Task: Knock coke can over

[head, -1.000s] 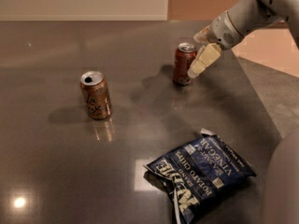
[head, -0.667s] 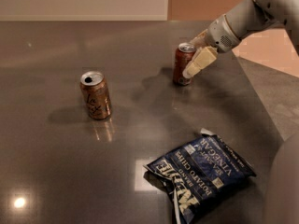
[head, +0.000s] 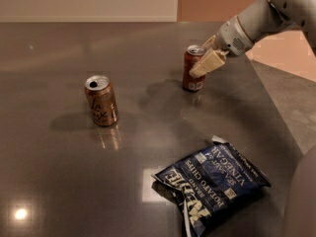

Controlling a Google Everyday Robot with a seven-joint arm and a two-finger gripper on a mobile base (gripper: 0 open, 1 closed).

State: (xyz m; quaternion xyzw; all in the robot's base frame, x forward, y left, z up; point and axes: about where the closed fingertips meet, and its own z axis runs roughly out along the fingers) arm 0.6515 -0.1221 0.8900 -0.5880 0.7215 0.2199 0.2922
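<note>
The coke can, dark red with a silver top and a small white patch near its base, stands upright on the dark grey table at the back right. My gripper reaches in from the upper right, and its cream-coloured fingers lie against the can's upper right side. The arm stretches back to the top right corner.
An orange-brown can with dark script stands upright left of centre. A blue bag of potato chips lies at the front right. The table's right edge runs diagonally to the right of the coke can.
My gripper has moved left, from beside the coke can's right side to against its upper part. The can still stands upright.
</note>
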